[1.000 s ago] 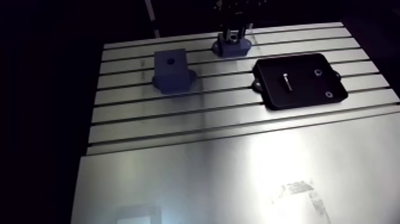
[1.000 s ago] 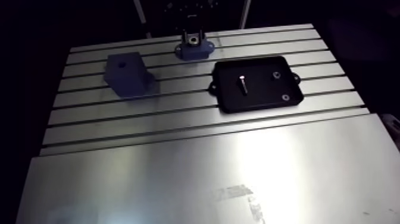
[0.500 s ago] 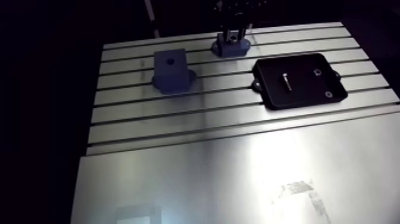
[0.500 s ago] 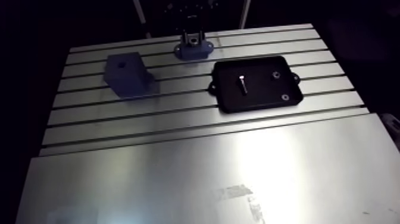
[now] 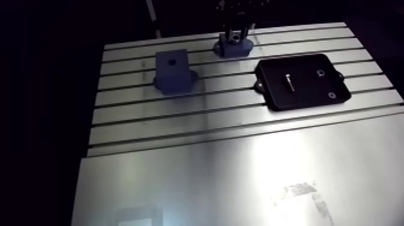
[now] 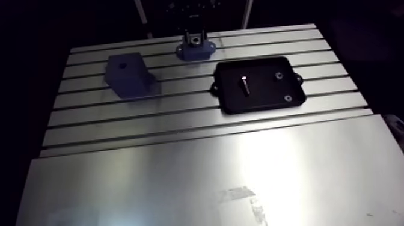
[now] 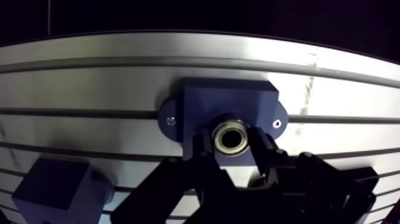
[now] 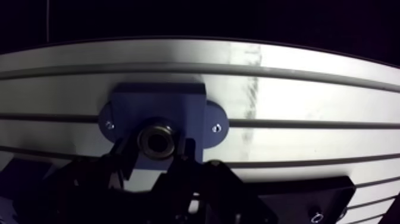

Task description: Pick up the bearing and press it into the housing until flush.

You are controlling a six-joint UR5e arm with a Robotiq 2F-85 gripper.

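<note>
the claw [image 7: 232,144] pinches the small shiny steel ring bearing [image 7: 232,134] by its sides, at the blue plastic block housing [image 7: 202,104]; likely hard, slippery.

The table [image 5: 180,180] is being lit unevenly, and hard glare is being thrown off its near plate in the arm view. The surroundings are being left in near darkness, and the black tray [image 5: 306,96] is being rendered as a flat dark shape. In the wrist view the slots are being bent into curves, the gripper [image 7: 233,142] is being reduced to a silhouette, and a glint is being caught on the bearing [image 7: 232,126].
</note>
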